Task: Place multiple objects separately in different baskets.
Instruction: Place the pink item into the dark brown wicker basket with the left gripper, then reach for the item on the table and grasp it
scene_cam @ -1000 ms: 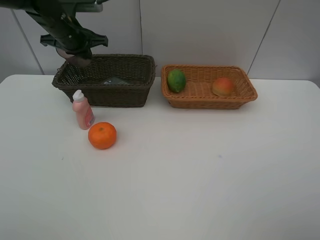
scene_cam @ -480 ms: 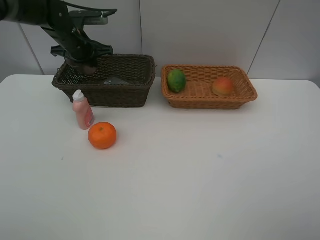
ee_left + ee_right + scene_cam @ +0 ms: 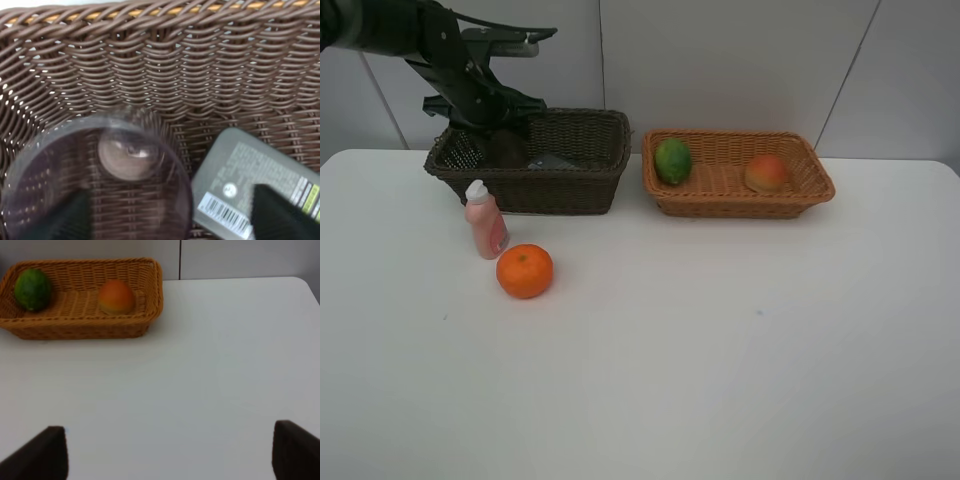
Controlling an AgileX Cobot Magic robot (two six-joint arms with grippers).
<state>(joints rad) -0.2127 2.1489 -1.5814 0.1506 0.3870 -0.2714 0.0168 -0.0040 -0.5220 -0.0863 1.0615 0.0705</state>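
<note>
My left gripper (image 3: 492, 120) hangs open over the left end of the dark brown basket (image 3: 535, 192). Below its spread fingers (image 3: 272, 212), the translucent mauve cup (image 3: 100, 170) sits blurred on the basket floor, next to the grey rectangular bottle (image 3: 250, 192). From above, the cup (image 3: 506, 148) shows inside the basket. A pink white-capped bottle (image 3: 484, 220) and an orange (image 3: 524, 271) stand on the table in front of that basket. The light tan basket (image 3: 740, 207) holds a green lime (image 3: 672, 160) and a peach-like fruit (image 3: 766, 173). My right gripper (image 3: 170, 455) is open over bare table.
The two baskets stand side by side at the back of the white table (image 3: 720, 350), close to the wall. In the right wrist view the tan basket (image 3: 80, 327) lies ahead with the lime (image 3: 32, 288) and the peach-like fruit (image 3: 116, 296) in it.
The left gripper came down into the dark basket with the cup and opened. The cup now lies in the basket, free of the fingers.
</note>
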